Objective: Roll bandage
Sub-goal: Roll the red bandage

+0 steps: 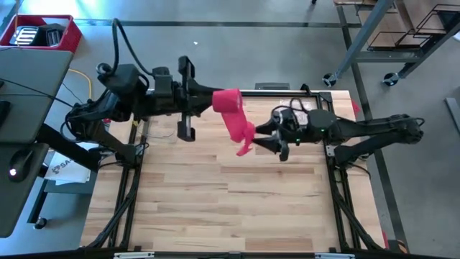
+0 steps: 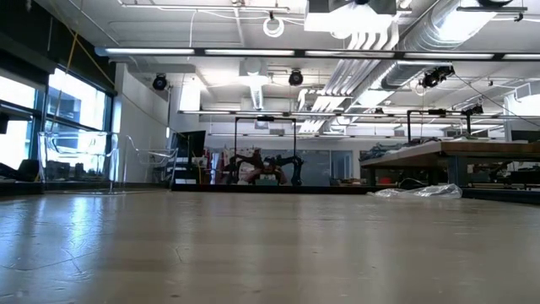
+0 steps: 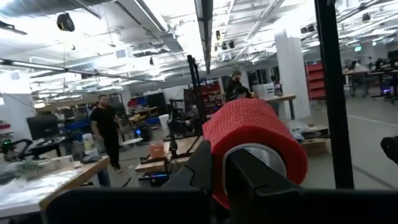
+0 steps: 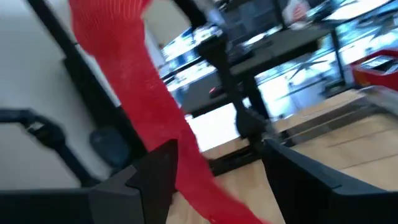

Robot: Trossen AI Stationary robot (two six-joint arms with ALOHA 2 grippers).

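The pale, planked wooden bench (image 1: 215,194) fills the middle of the high view, with a grey desk (image 1: 29,101) to its left and a red bin (image 1: 43,32) in the corner beyond that. Both dark arms reach in over the bench's far half. The left gripper (image 1: 208,101) has its fingers pressed together on the rolled part of the bandage (image 1: 231,108), which it holds up off the wood; in the left wrist view that roll (image 3: 252,134) is a ribbed, bright red cylinder with a pale core at its end, partly covered by the dark fingers in front. A loose tail of the same soft fabric hangs from the roll down to the right gripper (image 1: 253,138), whose fingers are spread; in the right wrist view the strip (image 4: 134,87) passes between them, though blur makes it hard to say whether it touches either one. From table height, neither arm shows, only bare wood, a clear plastic item at the far left and a crinkled clear plastic bag (image 2: 419,192) at the far right edge. A person in black (image 3: 106,134) stands far off in the workshop.
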